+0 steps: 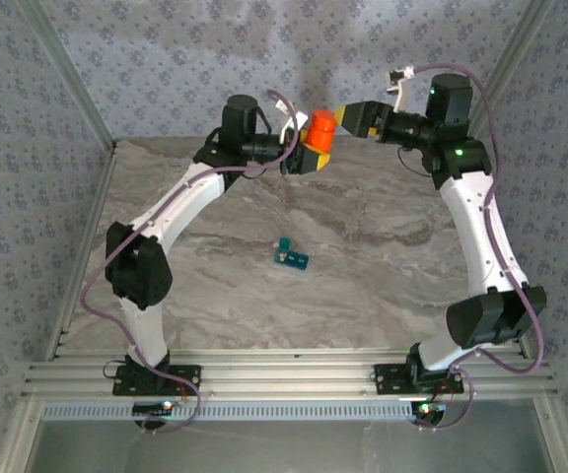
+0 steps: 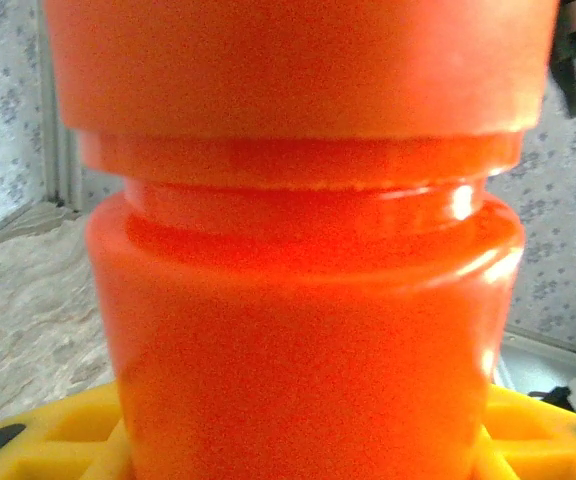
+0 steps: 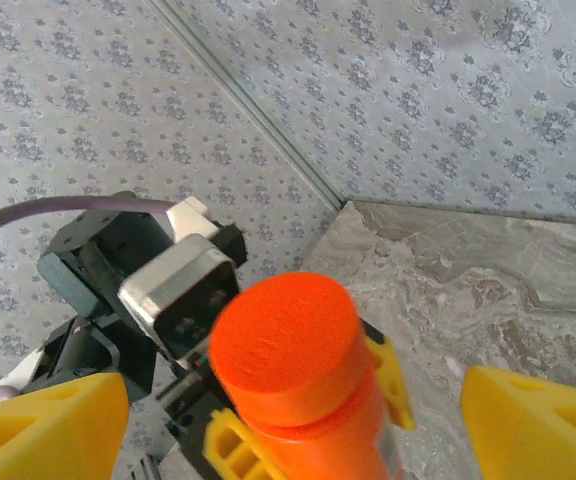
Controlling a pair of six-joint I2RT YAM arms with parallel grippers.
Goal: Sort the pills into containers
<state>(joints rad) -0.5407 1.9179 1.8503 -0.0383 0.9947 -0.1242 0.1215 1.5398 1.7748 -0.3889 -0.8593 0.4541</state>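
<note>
Top view: the teal pill box (image 1: 291, 257) lies on the marble-patterned table (image 1: 383, 227), near its middle, between the two arms and well apart from both grippers. Nothing touches it. Its compartments and lids are too small to make out; one end appears raised, but that cannot be told with certainty.

Above the far part of the table, the left gripper (image 1: 311, 156) pinches an orange bottle (image 1: 319, 131) and holds it clear of the surface. In the left wrist view, the bottle's body and the wider cap (image 2: 298, 60) stand upright, with the yellow fingers (image 2: 63, 435) pressed to either side of the body at its lower part. The bottle is opaque, so its contents cannot be seen.

The right gripper (image 1: 348, 115) points toward the bottle from the right, at the level of the cap. In the right wrist view, its yellow fingers (image 3: 538, 420) stand spread wide, one on each side of the round cap, with a clear gap on both sides; they touch neither cap nor bottle. The same view shows the left gripper's black body just beside the bottle.

Patterned walls (image 1: 294, 49) enclose the table on three sides.
</note>
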